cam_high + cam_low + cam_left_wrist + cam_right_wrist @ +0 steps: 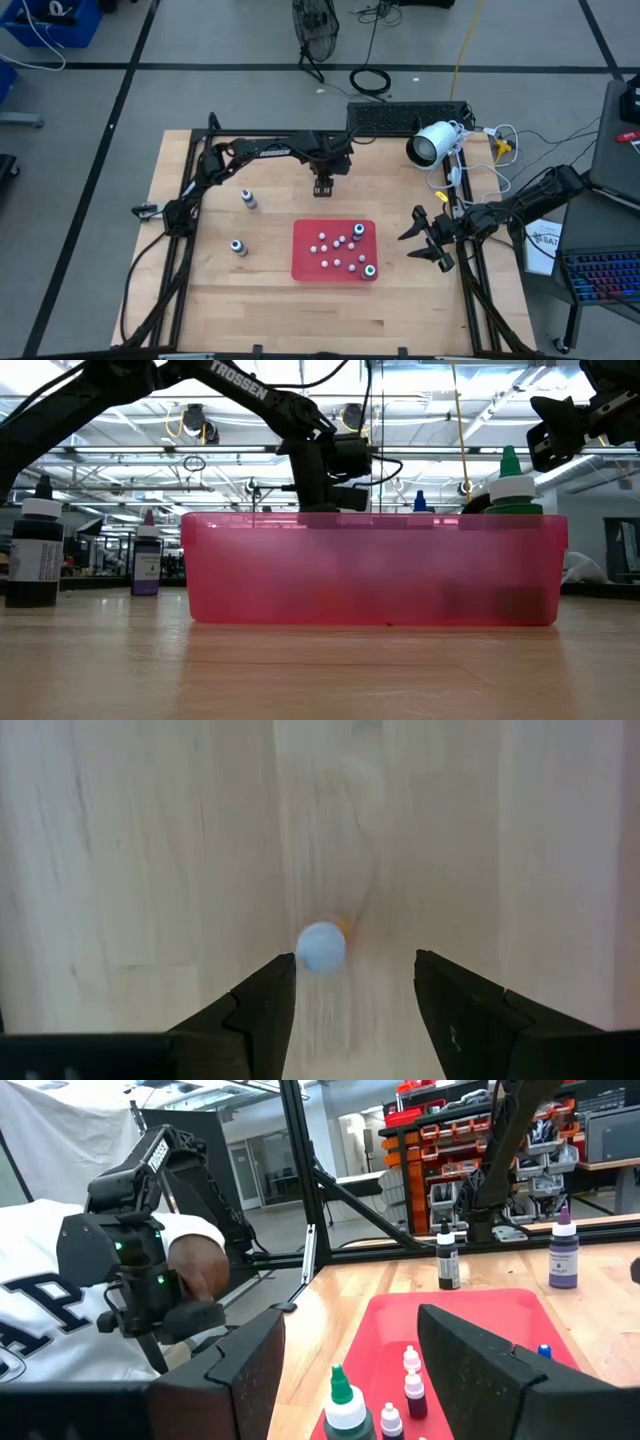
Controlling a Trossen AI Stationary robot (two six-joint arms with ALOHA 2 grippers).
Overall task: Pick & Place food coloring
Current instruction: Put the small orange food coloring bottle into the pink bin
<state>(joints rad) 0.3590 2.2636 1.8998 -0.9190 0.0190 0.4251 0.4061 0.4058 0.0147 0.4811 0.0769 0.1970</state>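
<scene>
A red tray (304, 262) at the table's middle holds several tiny whitish bottles (340, 243) and one green-capped bottle (369, 270), which also shows in the low view (512, 485). Two darker bottles (247, 199) (238, 247) stand upright on the table left of the tray. My left gripper (322, 187) hangs just beyond the tray's far edge, pointing down and open. In the left wrist view (355, 960) a small whitish bottle (321, 947) stands on the wood between its fingers, close to one of them. My right gripper (425, 238) is open and empty, right of the tray. My left gripper points down with a finger on either side of the small whitish bottle's top (321, 947). The bottle stands right beside one finger (270, 990); whether that finger touches it I cannot tell.
A white cylinder-shaped device (432, 144) and cables lie at the table's far right corner, and a black box (408, 117) at the far edge. A person in a white shirt (60, 1300) works another arm at the table's front side. Bare wood lies near the front edge.
</scene>
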